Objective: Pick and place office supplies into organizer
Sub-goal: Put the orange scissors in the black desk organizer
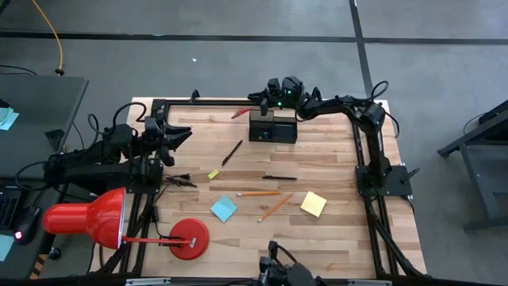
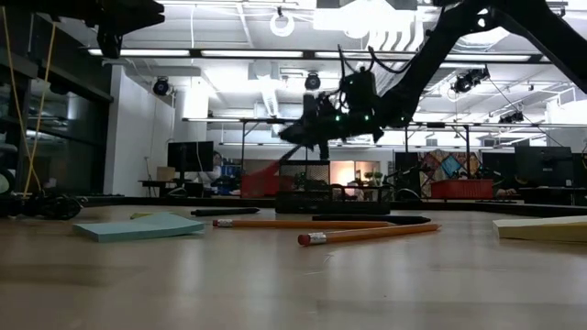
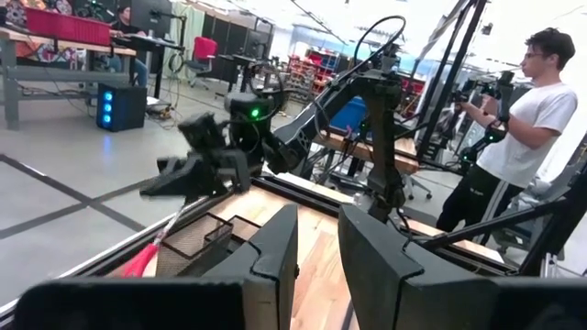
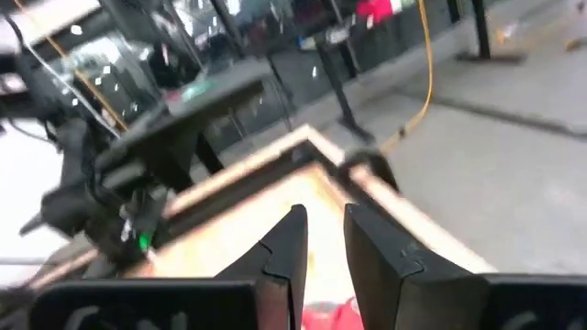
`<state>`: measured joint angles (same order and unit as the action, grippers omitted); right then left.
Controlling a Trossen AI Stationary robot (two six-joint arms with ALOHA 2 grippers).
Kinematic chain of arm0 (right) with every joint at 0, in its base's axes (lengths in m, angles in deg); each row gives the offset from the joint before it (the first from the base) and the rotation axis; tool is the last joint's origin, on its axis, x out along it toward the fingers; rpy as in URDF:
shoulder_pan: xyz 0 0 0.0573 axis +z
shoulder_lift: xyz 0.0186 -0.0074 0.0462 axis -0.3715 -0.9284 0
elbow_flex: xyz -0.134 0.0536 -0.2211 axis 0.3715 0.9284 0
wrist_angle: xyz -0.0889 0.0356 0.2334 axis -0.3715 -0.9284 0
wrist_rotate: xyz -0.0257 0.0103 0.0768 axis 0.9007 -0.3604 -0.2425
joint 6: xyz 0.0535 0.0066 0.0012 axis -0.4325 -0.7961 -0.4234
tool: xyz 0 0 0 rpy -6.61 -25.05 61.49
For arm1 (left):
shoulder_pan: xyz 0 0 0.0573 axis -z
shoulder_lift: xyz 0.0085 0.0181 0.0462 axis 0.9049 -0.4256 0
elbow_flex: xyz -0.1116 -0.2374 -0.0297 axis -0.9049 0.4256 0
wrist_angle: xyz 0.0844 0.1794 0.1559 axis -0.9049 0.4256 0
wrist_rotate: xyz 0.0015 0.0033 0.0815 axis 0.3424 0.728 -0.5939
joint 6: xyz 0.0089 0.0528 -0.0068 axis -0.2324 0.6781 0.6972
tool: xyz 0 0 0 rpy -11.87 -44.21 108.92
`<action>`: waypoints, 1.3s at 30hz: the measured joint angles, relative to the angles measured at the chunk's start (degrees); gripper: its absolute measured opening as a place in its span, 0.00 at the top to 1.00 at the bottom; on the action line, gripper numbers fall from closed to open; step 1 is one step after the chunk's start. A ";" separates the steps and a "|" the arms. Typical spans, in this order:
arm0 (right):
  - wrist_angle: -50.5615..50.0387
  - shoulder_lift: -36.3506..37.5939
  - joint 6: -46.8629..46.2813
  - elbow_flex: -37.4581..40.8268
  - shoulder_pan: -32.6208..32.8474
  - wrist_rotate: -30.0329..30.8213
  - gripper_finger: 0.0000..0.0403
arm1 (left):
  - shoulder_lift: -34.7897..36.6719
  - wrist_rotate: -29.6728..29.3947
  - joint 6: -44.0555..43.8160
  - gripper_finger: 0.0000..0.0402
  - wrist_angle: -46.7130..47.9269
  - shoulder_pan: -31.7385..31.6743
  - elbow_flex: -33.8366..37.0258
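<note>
Nearest the low camera lies an orange pencil [image 2: 367, 235], with a second orange pencil [image 2: 303, 223] just behind it. Your bench [image 1: 333, 234] carries the rest. The red desk lamp [image 1: 87, 218] fills the 8 o'clock corner, its round base [image 1: 190, 237] at about 7. The organizer [image 1: 272, 127] sits at 12 o'clock by the far edge. The right gripper [image 1: 258, 100] hangs just above and beside it; its fingers [image 4: 284, 252] stand slightly apart, and the red-handled scissors [image 1: 239, 114] stick out at the organizer's 10 o'clock; they are pinched. The left gripper [image 1: 184, 133] waits at 10 o'clock, fingers narrowly spread on nothing. Between them lie the yellow pad [image 1: 313, 203] at 4, the blue pad [image 1: 224, 209] at 8, two black pens [image 1: 232, 152] [image 1: 279, 177] mid-bench, and the tiny yellow block [image 1: 213, 174]. A person [image 3: 518, 128] stands beyond the bench.
</note>
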<state>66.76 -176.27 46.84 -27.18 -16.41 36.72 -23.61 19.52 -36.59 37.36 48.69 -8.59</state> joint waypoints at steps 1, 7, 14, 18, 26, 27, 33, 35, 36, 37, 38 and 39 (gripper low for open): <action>-1.09 -0.14 0.08 0.14 0.01 -0.84 0.84 | 0.00 -0.10 0.00 0.82 0.11 0.00 0.00; -0.36 0.13 0.57 0.02 1.48 -0.95 0.83 | 0.00 -0.17 -0.42 0.82 1.47 0.00 -0.01; -0.66 0.11 0.50 0.03 1.75 -0.97 0.83 | 0.00 -0.80 -0.44 0.82 2.63 0.00 0.00; -1.45 0.11 0.40 0.02 1.76 -1.28 0.83 | 0.01 -0.80 -0.43 0.82 2.73 0.00 -0.01; -2.31 0.11 -3.61 -0.74 2.26 -8.52 0.83 | 0.01 -0.82 -0.44 0.82 3.55 0.00 0.00; -2.85 0.11 -4.21 -1.35 2.69 -9.74 0.83 | 0.00 -0.82 -0.42 0.82 3.84 0.00 0.00; -18.44 0.07 -1.03 -9.91 7.85 -16.36 0.83 | 0.00 -2.49 -0.44 0.82 5.92 0.00 0.00; -27.15 0.07 2.70 -14.35 10.12 -16.14 0.83 | 0.00 -4.01 -0.44 0.82 6.95 0.00 0.00; -31.78 0.07 4.53 -16.83 11.13 -15.49 0.83 | 0.00 -4.60 -0.51 0.82 7.28 0.00 0.00; -36.56 0.07 7.24 -19.32 12.08 -14.45 0.83 | 0.02 -5.12 -0.79 0.82 7.59 0.00 0.00; -40.85 0.07 10.33 -21.68 13.03 -13.07 0.83 | 0.02 -5.66 -1.15 0.82 7.99 0.00 0.00; -44.84 0.07 13.36 -23.93 13.85 -11.87 0.83 | 0.01 -6.04 -1.71 0.82 8.53 0.00 0.00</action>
<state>21.92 -176.20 60.20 -51.11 -2.56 24.85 -23.60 13.48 -38.30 45.89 48.69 -8.59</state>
